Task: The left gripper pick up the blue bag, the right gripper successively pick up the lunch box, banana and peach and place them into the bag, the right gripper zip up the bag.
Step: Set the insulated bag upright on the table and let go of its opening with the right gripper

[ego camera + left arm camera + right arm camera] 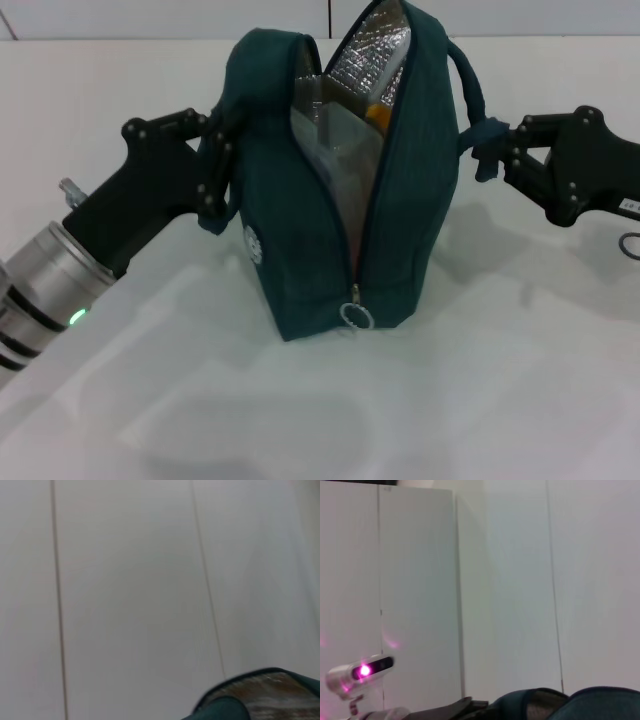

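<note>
Head view, left to right: left gripper (215, 165) comes in from the left, fingers pinching the near-side handle of the blue bag (300, 250). Bag stands upright mid-table on the white tabletop (480, 400), zipper open down to the ring pull (355, 316) at the front base, foil lining (375, 50) exposed, a clear plastic item and something orange inside; contents can't be identified further. Right gripper (497, 152) clamps the other handle's knot on the bag's right side. Pale wall panels (125, 580) with vertical seams fill both wrist views. Small camera unit (360, 672) with a magenta light shows in the right wrist view.
</note>
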Tool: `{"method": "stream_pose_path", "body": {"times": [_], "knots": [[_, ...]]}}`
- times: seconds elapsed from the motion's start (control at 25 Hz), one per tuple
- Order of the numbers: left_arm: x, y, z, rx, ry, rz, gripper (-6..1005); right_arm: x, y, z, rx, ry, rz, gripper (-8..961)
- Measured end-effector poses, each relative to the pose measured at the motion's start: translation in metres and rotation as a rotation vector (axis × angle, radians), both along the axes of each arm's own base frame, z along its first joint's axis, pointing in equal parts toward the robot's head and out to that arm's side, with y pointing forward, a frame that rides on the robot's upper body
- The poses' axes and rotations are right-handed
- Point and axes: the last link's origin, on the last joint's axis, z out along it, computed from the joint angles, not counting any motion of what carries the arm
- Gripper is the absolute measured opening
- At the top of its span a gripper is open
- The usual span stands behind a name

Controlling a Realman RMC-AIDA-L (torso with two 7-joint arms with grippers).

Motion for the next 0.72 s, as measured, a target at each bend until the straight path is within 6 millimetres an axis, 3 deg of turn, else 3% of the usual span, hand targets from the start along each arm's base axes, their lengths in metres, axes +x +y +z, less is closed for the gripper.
{"method": "stream_pose_path", "body": {"times": [0.72], "knots": [[-0.006,-0.015,-0.007,-0.01,0.033,-0.012,46,0.005,-0.005,-0.013,-0.026,-0.014,-0.036,79]]}}
